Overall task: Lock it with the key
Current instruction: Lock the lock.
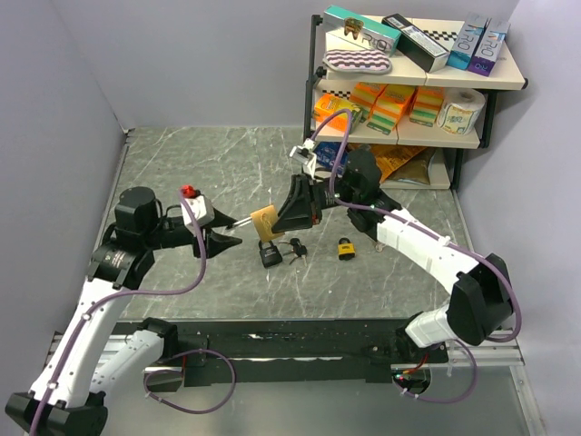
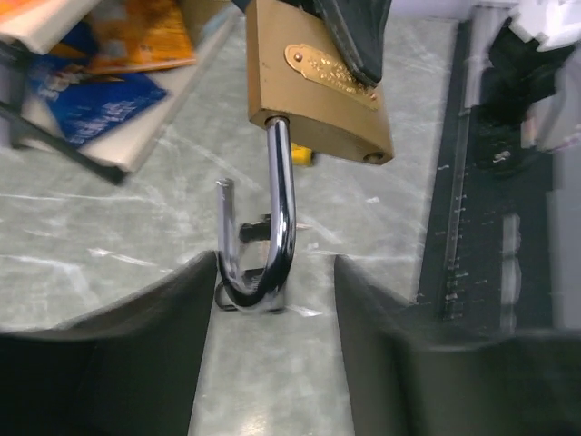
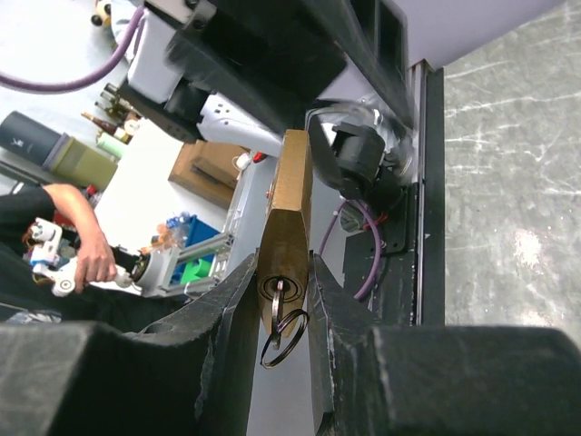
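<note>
My right gripper (image 1: 275, 221) is shut on the brass padlock (image 1: 263, 222), which it holds above the table with the shackle (image 1: 243, 221) pointing left. In the right wrist view the padlock body (image 3: 289, 204) sits clamped between both fingers, and the key (image 3: 280, 295) is in its keyhole with a wire ring (image 3: 286, 334) hanging from it. The shackle (image 2: 272, 227) stands out of the brass body (image 2: 318, 86) with its short end free. Its bend lies between the tips of my left gripper (image 2: 272, 277), close against the left finger (image 2: 163, 345). A gap shows to the right finger (image 2: 399, 354).
On the table below the held lock lie a black padlock (image 1: 270, 255) with keys (image 1: 296, 247) and a small yellow padlock (image 1: 346, 248). A shelf unit (image 1: 408, 86) stacked with boxes and sponges stands at the back right. The black base rail (image 2: 472, 209) runs along the near edge.
</note>
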Controlling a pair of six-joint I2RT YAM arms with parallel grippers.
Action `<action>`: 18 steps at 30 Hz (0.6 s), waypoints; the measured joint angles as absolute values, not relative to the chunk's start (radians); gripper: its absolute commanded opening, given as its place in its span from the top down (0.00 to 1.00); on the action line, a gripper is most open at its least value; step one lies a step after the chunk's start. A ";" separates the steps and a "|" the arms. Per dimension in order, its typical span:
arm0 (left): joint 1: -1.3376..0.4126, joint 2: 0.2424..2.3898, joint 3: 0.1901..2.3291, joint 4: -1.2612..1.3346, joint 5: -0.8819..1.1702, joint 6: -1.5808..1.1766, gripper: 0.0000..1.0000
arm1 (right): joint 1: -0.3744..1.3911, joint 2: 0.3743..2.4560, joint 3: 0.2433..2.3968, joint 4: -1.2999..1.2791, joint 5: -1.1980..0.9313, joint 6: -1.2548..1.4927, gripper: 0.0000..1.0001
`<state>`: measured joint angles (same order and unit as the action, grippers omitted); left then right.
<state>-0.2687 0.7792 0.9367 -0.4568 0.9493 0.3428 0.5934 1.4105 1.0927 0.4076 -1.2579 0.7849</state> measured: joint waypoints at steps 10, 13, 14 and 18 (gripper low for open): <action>-0.316 0.836 0.983 -0.442 1.063 0.170 0.87 | 0.596 1.354 1.093 0.343 -1.257 0.644 1.00; -0.316 0.864 0.999 -0.434 1.104 0.114 0.99 | 0.598 1.335 1.093 0.297 -1.254 0.572 1.00; -0.316 0.876 1.004 -0.433 1.112 0.100 0.99 | 0.598 1.325 1.093 0.280 -1.248 0.550 1.00; -0.316 0.908 1.020 -0.421 1.149 0.036 0.76 | 0.597 1.280 1.093 0.200 -1.210 0.440 1.00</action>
